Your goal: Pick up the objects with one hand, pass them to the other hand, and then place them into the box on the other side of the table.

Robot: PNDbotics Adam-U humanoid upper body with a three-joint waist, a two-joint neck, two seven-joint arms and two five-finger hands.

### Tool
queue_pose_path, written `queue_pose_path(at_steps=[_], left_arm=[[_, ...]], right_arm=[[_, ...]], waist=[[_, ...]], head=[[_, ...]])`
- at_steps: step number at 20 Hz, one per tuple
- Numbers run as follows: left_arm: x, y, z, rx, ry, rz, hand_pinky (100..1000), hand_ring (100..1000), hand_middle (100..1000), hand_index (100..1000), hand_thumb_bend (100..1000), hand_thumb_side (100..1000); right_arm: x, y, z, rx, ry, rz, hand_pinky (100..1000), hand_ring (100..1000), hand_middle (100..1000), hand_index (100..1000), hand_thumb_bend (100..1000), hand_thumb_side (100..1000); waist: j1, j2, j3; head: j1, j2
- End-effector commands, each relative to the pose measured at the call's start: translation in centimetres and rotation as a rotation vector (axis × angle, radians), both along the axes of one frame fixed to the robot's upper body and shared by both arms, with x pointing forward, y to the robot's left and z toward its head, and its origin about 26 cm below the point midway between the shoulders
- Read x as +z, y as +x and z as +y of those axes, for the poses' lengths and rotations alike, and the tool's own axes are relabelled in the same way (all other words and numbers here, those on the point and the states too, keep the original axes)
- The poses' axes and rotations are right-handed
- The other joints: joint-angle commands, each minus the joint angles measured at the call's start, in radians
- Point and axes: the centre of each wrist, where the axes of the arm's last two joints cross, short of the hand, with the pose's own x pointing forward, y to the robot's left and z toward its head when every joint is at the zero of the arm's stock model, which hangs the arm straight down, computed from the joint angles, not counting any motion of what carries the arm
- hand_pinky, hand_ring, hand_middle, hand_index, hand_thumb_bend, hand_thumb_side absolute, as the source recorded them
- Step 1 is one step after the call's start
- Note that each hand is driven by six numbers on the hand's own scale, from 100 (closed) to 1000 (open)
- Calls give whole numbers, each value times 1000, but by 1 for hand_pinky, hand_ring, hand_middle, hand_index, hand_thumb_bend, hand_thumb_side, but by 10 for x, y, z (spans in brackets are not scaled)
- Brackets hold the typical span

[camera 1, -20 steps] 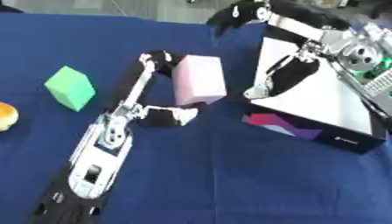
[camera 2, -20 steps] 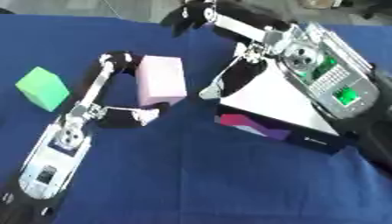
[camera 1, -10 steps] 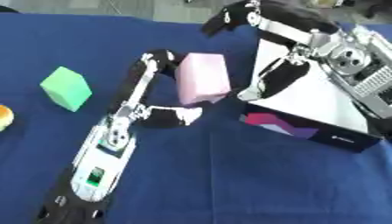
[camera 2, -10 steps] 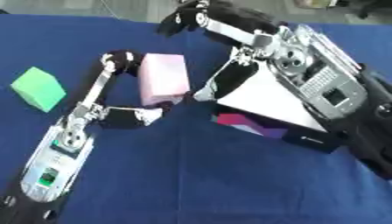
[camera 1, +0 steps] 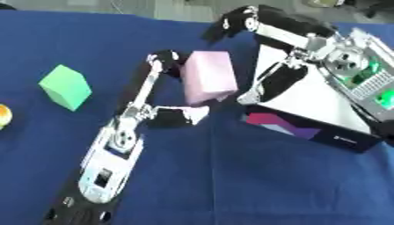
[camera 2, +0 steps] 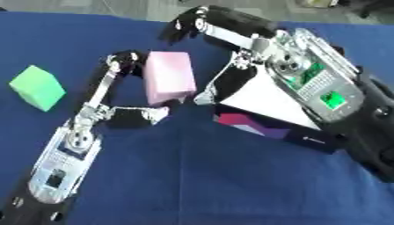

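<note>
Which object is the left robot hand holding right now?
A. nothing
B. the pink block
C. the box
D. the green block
B: the left robot hand has its fingers on the far side of the pink block and its thumb at the near corner, pinching it, while the green block sits apart to the left and the box is on the right.

On the blue bench [camera 1: 231,176] there were two blocks, one pink block [camera 1: 209,77] and one green block [camera 1: 65,86]. One box [camera 1: 308,110] stood there, one small orange-yellow round thing [camera 1: 3,116] showed at the left edge, and two hands were in view.
</note>
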Motion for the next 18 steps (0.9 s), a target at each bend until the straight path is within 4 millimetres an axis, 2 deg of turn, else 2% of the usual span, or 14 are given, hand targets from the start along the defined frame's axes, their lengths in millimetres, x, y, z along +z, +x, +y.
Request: queue_pose_path(at_steps=[1,11,18], left_arm=[[10,-4,-8,-24,-22,-21,659,501,479,518,100,100],[7,-5,-11,-66,-44,0,661,501,480,524,100,108],[4,-6,-14,-81,-64,10,660,499,479,525,100,124]], right_arm=[[7,-3,-1,-3,7,-16,808,802,689,821,643,100],[6,-3,-1,-13,82,37,789,763,584,768,622,100],[6,-3,-1,-9,110,82,781,743,547,747,615,100]], waist=[[-12,-2,1],[-11,2,4],[-12,6,6]], head=[[-2,-8],[-15,-9],[-23,-8]])
